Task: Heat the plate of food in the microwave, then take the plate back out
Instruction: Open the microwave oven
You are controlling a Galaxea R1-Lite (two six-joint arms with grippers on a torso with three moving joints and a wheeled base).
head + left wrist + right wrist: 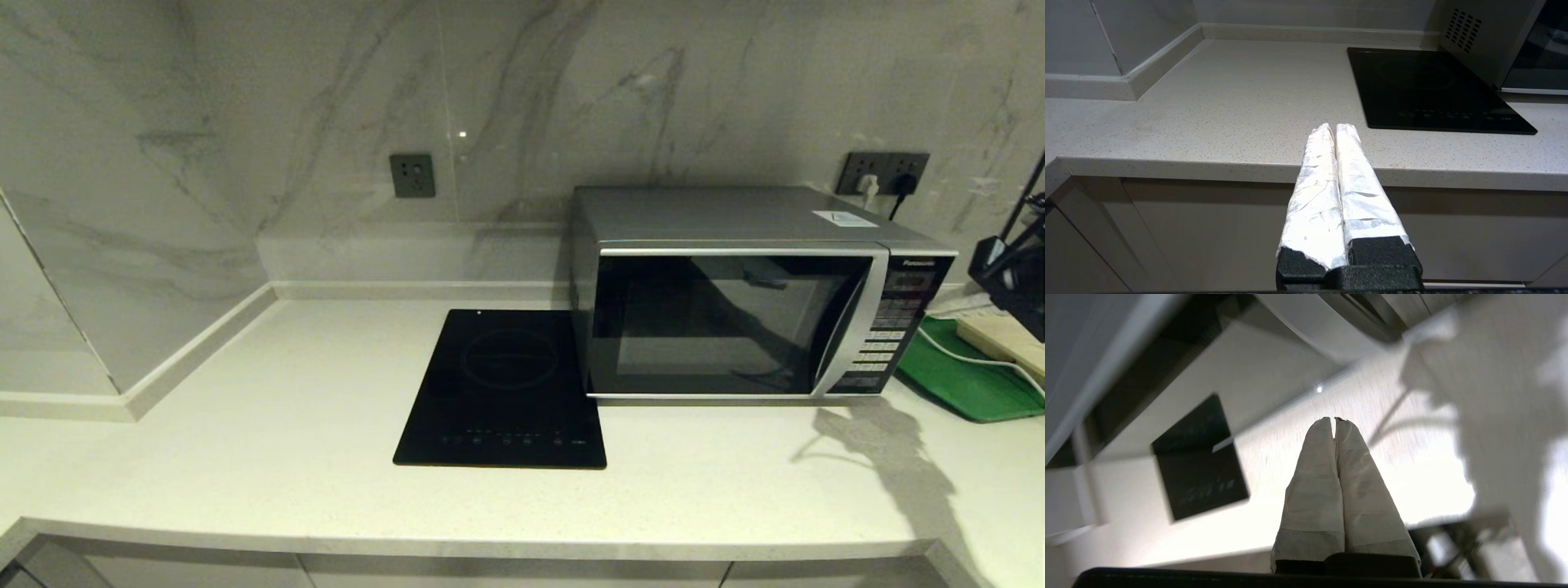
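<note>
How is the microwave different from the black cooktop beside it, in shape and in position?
The microwave is a tall silver-grey box with a dark glass door, shut; the cooktop is a flat black glass slab. The microwave stands at the cooktop's right, further back toward the wall; the cooktop reaches nearer the front edge. Both rest on the pale counter.

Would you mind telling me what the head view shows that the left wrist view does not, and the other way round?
Only the head view shows the microwave's whole front with its door shut and button panel, the wall sockets, the green tray at the right edge and a black part of the right arm. Only the left wrist view shows the left gripper, its taped fingers pressed together, hovering over the counter edge, plus the cabinet fronts below. Both show the black cooktop, the pale counter and part of the microwave. Neither shows the plate.
</note>
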